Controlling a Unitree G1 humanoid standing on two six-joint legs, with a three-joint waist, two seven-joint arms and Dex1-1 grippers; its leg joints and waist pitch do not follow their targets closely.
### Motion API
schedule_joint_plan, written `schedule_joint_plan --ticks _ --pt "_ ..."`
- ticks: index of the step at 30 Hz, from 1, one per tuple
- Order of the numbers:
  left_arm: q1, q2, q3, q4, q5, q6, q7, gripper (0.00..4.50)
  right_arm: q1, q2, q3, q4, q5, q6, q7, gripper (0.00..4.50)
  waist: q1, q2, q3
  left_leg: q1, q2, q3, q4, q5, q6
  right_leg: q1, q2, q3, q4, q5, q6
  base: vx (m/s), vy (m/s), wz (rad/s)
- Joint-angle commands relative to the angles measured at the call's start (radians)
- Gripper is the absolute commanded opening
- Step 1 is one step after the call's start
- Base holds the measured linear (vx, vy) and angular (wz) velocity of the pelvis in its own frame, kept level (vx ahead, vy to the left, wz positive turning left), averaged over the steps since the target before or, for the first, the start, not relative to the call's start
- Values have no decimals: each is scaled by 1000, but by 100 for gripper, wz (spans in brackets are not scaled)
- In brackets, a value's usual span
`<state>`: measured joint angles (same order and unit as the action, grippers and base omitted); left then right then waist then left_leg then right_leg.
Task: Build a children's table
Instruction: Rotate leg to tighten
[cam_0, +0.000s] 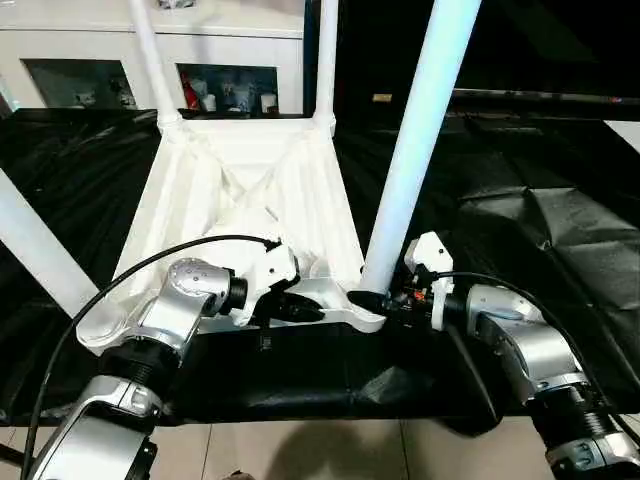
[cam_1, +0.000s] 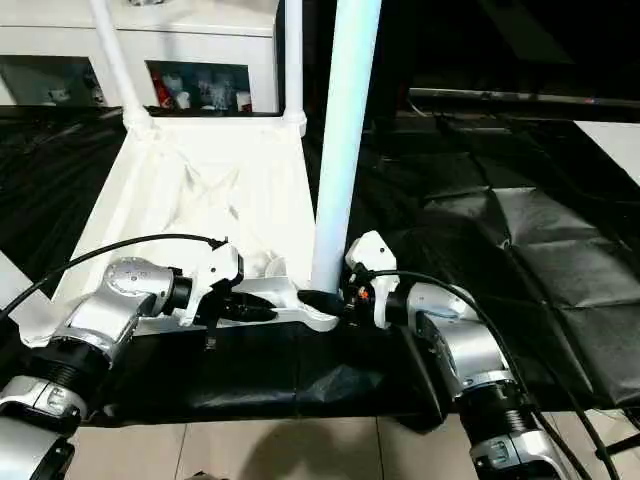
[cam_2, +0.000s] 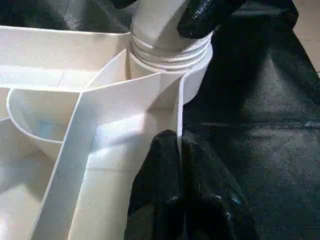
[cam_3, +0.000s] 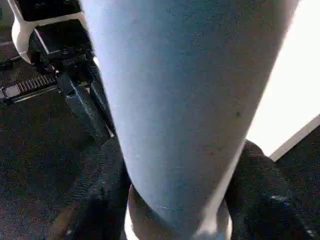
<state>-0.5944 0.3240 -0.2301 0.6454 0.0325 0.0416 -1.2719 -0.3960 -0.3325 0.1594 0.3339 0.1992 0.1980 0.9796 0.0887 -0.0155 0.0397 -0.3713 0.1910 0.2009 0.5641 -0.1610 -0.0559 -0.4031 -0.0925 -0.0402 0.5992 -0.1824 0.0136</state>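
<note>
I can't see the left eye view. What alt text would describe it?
A white plastic table lies upside down on a black-draped bench, legs pointing up. The right tool grips the near right leg at its base, while the left tool rests on the table's near edge.

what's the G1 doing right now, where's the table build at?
The white table top lies underside up on the black-draped work table. All four legs stand in their corner sockets. The right gripper has its fingers around the base of the near right leg, whose thread still shows above the socket in the left wrist view. The left gripper is shut, pressed against the top's near rim beside that corner.
</note>
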Motion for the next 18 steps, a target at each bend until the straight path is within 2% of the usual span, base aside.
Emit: schedule_joint_plan --ticks 1,8,11,12,13,14,15,17,18 --pt "18 -17 21 -3 -59 0 -8 0 -8 -10 8 -5 -2 9 21 216 0 -17 -52 14 39 -15 -61 -258 38 35 -49 33 -74 -256 -195 0 0 0" --pt "15 -23 24 11 -49 -11 26 0 -5 -8 6 11 -9 1 6 198 -2 -20 -53 12 38 -14 -58 -249 42 37 -48 33 -73 -251 -195 0 0 0" --pt "11 -29 26 21 -43 -13 49 0 -3 -2 2 18 -12 -1 -13 198 -1 -19 -51 13 38 -15 -60 -263 38 35 -49 33 -76 -283 -188 0 0 0" --pt "-9 -59 34 58 -23 -16 129 0 -7 33 -20 63 -35 -20 -113 197 -2 -18 -50 13 38 -15 -60 -270 34 33 -49 33 -78 -297 -182 0 0 0" --pt "-10 -60 34 59 -23 -16 132 0 -7 35 -22 65 -35 -21 -118 197 -4 -17 -49 14 38 -15 -61 -279 30 29 -50 34 -80 -313 -180 0 0 0" --pt "-34 -101 39 97 -8 -18 210 0 -8 87 -52 120 -52 -43 -243 196 -7 -17 -47 16 36 -16 -63 -303 15 27 -51 33 -85 -359 -171 0 0 0" --pt "-46 -122 41 117 -2 -21 246 0 -3 114 -63 137 -51 -53 -289 196 -9 -19 -48 19 35 -19 -64 -322 -4 26 -50 32 -89 -398 -159 0 0 0" --pt "-62 -148 45 144 3 -21 290 0 6 145 -71 148 -58 -60 -346 196 -9 -21 -48 17 34 -21 -65 -318 -3 31 -52 32 -91 -405 -146 0 0 0" --pt "-75 -167 49 165 8 -17 331 0 11 166 -72 154 -69 -60 -391 196 -8 -19 -49 20 35 -20 -65 -320 3 27 -50 34 -91 -395 -143 0 0 0"
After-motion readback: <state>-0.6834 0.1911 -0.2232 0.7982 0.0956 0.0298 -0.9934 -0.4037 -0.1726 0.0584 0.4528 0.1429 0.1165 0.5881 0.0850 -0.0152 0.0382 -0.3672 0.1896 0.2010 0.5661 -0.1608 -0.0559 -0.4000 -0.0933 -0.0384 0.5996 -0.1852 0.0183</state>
